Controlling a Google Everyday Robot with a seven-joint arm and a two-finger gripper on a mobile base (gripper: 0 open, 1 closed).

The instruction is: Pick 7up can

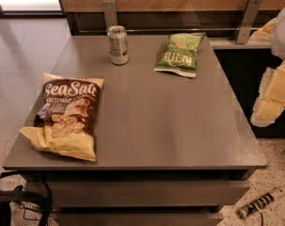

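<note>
The 7up can (118,44) stands upright near the far edge of the grey table (156,126), left of centre. It is silvery-white with faint green print and a shiny metal top. My gripper (269,105) shows as a white and pale yellow shape at the right edge of the view, beyond the table's right side and well apart from the can. Nothing is seen in it.
A green chip bag (179,54) lies to the right of the can. A brown and yellow Sea Salt chip bag (67,117) lies at the front left. A wooden wall with metal brackets (110,11) runs behind the table. A power strip (262,202) lies on the floor at the lower right.
</note>
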